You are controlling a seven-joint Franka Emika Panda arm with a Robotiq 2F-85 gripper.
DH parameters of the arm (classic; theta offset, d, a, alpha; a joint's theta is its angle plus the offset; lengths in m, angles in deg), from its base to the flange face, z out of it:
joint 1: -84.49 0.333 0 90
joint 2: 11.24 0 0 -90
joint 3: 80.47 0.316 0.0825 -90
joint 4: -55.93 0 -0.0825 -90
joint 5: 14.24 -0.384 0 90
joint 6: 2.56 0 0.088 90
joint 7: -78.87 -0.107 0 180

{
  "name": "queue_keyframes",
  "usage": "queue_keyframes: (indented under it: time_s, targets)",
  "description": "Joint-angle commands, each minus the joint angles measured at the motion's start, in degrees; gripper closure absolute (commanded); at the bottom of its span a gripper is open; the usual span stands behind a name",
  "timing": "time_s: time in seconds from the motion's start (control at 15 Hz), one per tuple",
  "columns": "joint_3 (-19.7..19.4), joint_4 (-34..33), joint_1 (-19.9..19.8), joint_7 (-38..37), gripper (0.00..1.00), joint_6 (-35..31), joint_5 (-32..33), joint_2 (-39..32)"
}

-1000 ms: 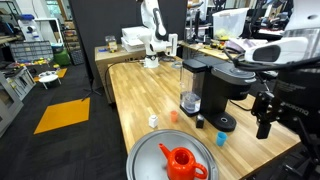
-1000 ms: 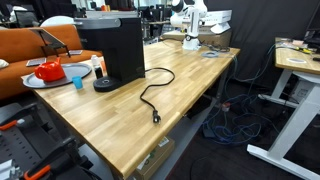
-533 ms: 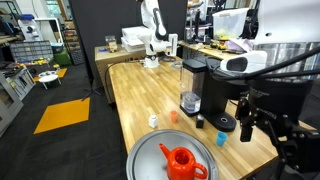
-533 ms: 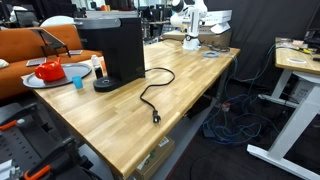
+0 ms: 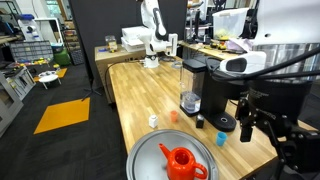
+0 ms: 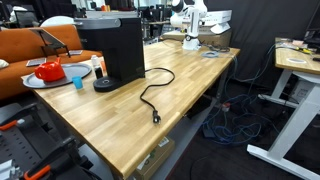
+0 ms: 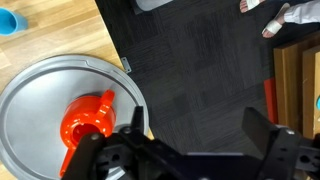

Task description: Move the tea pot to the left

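Note:
The tea pot (image 5: 181,162), small and glossy red-orange, stands on a round silver tray (image 5: 145,155) at the near end of the wooden table. It also shows in the other exterior view (image 6: 50,70) and in the wrist view (image 7: 88,118), on the tray (image 7: 35,95). My gripper (image 7: 198,128) is open and empty. It hovers above and beside the pot, over the tray's edge and the dark floor. In an exterior view the gripper (image 5: 246,126) hangs beside the coffee machine, apart from the pot.
A black coffee machine (image 5: 212,92) stands by the tray, its cable (image 6: 150,96) trailing over the table. A tiny orange cup (image 5: 172,116) and a white cup (image 5: 153,121) stand around it. A blue cup (image 7: 8,20) is beside the tray.
The arm swung in toward the coffee machine and tray between one second and half a second ago. Since then nothing has moved. The tea pot has stayed put.

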Motion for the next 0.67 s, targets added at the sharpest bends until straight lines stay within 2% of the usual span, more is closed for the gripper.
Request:
queue_keyframes:
  time_s: [0.0, 0.6]
  targets:
    - [2.28, -1.85, -2.81, -1.14, 0.00, 0.39, -0.80, -3.64]
    - [7.41, -10.34, -5.99, -4.65, 0.00, 0.70, -1.10, -18.53]
